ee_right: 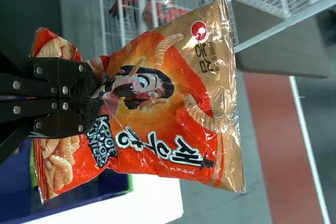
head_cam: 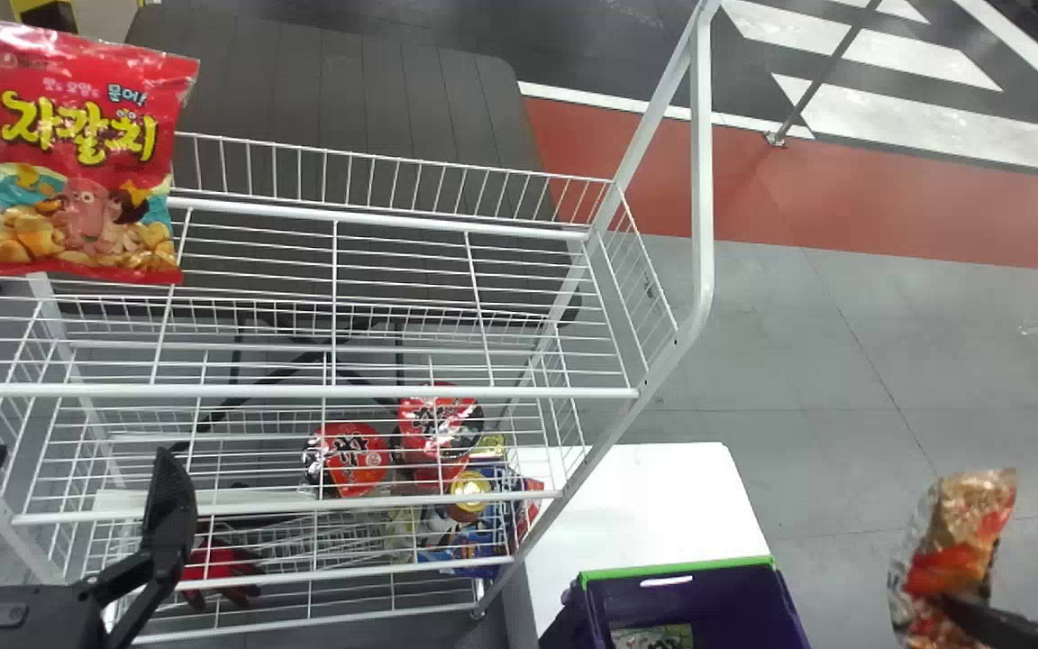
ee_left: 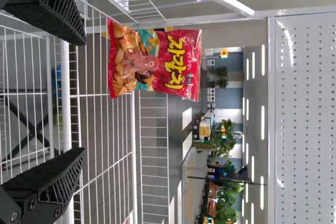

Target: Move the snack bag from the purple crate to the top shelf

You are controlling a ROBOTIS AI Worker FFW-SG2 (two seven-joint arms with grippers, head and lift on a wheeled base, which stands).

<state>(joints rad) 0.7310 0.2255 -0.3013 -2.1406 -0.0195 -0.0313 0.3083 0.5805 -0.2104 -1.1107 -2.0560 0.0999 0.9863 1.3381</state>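
Right gripper (head_cam: pixel 956 606): clenched on the snack bag (ee_right: pixel 173 103), foil creased at the pinch. Bag bore bold white lettering edged in black, smaller dark characters beside a red round emblem; orange-and-gold front, cartoon face, pictured curled crackers. It hung out to the right of the purple crate (head_cam: pixel 749 599), well apart from the top shelf (head_cam: pixel 501 393). Left gripper (head_cam: pixel 77 478): fingers spread, empty, by the rack. Red snack packet (head_cam: pixel 86 171), yellow lettering, stood at the shelf's left end.
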